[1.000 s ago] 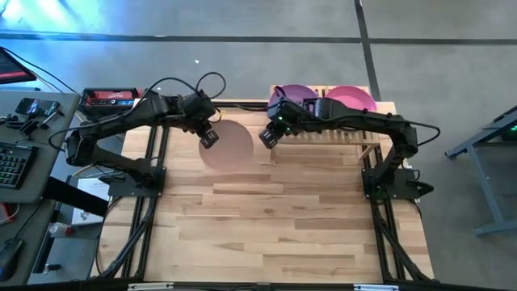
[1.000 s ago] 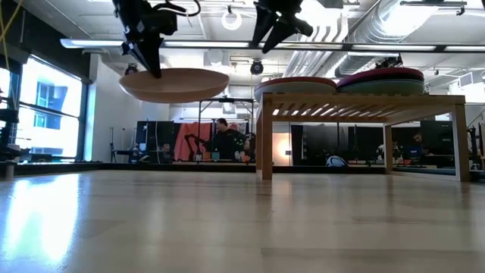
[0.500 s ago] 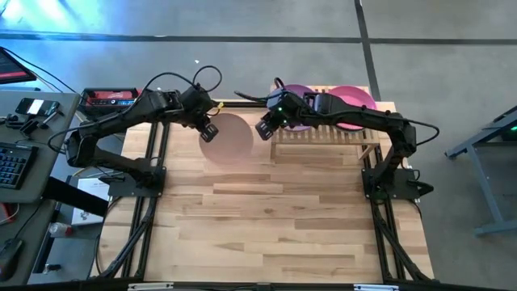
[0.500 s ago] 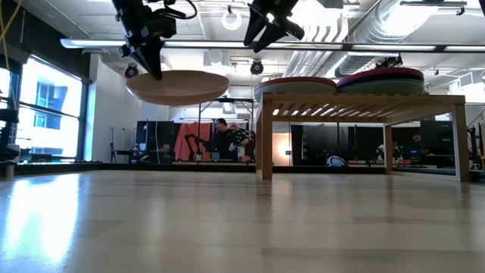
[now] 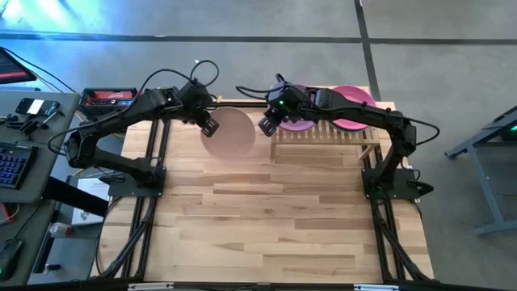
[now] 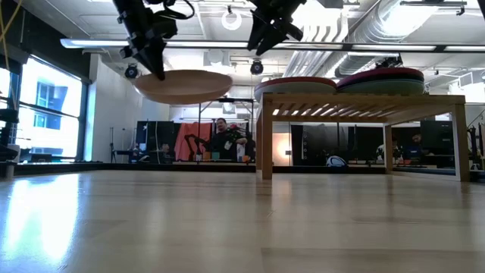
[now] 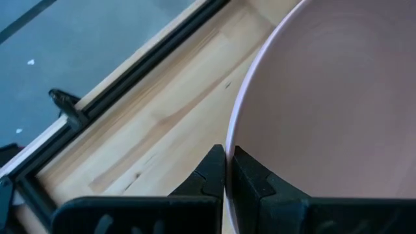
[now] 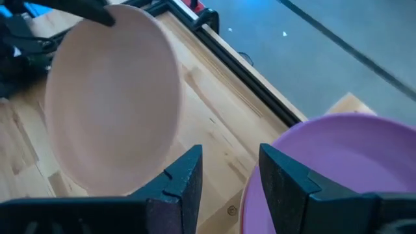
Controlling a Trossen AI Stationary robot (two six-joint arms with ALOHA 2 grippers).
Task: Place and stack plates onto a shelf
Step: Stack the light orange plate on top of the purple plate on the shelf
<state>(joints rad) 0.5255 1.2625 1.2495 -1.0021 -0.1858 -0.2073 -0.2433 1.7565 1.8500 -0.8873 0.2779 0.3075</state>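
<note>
Room: open workshop, pipes along the ceiling, people far off behind the pale plank desk (image 5: 283,226).
Shelf (image 5: 323,136): little bamboo slat rack on short legs at the desk's far edge, everything below is placed off it.
On the shelf: a purple plate (image 5: 300,103) and a magenta plate (image 5: 349,103) side by side, each looks like the top of a stack, can't count what's under them.
Peach plate (image 5: 229,135): round, matte, shallow, in the air just beside the shelf's purple end.
Left pincer (image 7: 227,170): clamped shut on the peach plate's rim.
Right pincer (image 8: 229,174): part open, nothing in it, above the shelf's purple end, facing the peach plate.
Progress: late I'd guess, the peach plate is not yet on the shelf, no other plates loose on the desk.
</note>
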